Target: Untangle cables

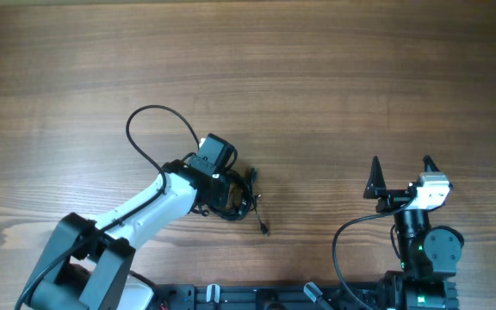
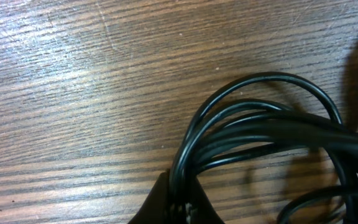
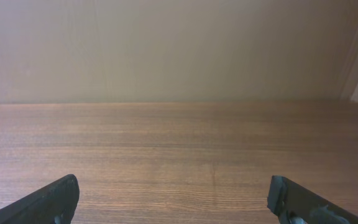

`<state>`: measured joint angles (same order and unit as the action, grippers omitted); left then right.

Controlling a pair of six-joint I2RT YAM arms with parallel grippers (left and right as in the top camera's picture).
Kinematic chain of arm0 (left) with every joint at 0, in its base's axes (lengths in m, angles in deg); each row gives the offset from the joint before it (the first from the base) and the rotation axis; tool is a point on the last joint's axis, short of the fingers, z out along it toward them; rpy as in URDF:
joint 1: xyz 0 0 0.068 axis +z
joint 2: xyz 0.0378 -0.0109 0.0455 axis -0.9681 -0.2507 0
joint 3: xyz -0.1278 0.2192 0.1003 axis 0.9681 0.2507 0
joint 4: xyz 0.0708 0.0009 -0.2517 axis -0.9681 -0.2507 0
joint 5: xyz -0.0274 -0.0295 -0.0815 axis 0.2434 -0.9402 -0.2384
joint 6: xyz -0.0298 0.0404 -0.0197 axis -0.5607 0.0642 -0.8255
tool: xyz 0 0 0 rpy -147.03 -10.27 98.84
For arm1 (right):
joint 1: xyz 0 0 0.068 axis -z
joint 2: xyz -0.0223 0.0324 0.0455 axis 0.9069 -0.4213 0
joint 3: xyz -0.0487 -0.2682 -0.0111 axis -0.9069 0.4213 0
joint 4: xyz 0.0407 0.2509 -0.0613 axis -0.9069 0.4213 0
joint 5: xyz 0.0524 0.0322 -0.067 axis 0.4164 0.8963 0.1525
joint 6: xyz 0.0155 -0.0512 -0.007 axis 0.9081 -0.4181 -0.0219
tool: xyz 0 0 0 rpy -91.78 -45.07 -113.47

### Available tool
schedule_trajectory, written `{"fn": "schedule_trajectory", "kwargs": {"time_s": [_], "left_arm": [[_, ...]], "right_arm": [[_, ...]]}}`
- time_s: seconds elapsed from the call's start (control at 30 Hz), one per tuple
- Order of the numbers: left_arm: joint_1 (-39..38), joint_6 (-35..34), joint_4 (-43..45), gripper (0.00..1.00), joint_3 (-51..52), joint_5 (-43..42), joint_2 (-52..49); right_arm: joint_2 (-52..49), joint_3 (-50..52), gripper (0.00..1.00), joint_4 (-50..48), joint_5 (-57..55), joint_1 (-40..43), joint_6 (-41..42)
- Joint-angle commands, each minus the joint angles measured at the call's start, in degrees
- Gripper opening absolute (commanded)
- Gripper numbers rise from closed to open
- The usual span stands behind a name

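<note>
- Cables: we are pinching several strands together in our left claw; pulling risks tightening the tangle.
- Right claw is hanging spread, anchoring nothing.

Left arm: white tapered link between black joints, a thick black cable looping off it; right arm: black, with white wrist block, green lights, pointed black fingers.

I see a brown wood-grain table, its grain running side to side. On the right wrist feed, a plain beige wall stands behind its far edge.
</note>
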<state>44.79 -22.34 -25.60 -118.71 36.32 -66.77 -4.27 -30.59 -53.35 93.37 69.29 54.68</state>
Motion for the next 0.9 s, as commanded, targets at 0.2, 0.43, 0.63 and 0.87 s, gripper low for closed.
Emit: {"fn": "schedule_trajectory", "kwargs": {"time_s": [0.2, 0.43, 0.63, 0.87], "left_arm": [[-0.11, 6.62, -2.86, 0.04, -6.84, 4.83, 12.74], [-0.11, 9.57, -1.05, 0.04, -6.84, 7.98, 28.00], [-0.11, 9.33, -0.09, 0.04, -6.84, 7.98, 35.80], [-0.11, 4.55, 0.98, 0.04, -6.84, 7.93, 38.49]], "right_arm": [[0.52, 0.07, 0.99, -0.20, -0.94, 0.13, 0.63], [0.52, 0.07, 1.00, -0.37, -3.72, 0.13, 0.68], [0.52, 0.07, 1.00, -1.66, -5.31, 0.15, 0.48], [0.52, 0.02, 1.00, -7.41, 7.50, 0.13, 8.48]]}}
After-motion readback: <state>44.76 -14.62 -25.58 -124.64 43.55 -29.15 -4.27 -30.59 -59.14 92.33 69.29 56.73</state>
